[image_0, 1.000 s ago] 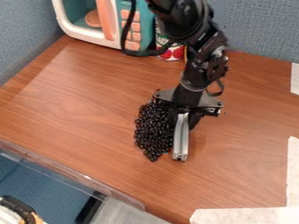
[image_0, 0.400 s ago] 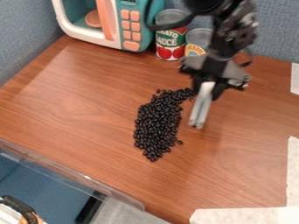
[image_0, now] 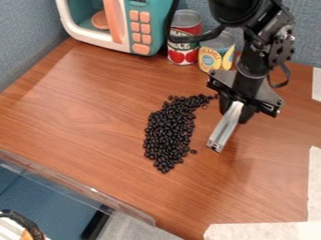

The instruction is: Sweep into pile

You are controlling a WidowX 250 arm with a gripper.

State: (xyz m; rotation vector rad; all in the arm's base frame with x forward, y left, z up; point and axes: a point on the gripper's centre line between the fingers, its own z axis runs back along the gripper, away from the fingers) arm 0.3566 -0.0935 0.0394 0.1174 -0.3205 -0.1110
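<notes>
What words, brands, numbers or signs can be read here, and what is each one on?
Red can: white lettering, partly covered by the black cable; I can't quote it with certainty.
Yellow can: curved lettering, too small to quote with certainty.
Toy microwave: no words or numbers that I can make out on its pink buttons.
White strips: no writing that I can make out.

We see the beans point(image_0: 168, 133) on the table point(image_0: 81, 122) just left of the gripper point(image_0: 216, 146), cans point(image_0: 184, 52) behind it, a toy microwave point(image_0: 94, 37) behind and farther left, and tape point(image_0: 315, 187) to its right.
</notes>
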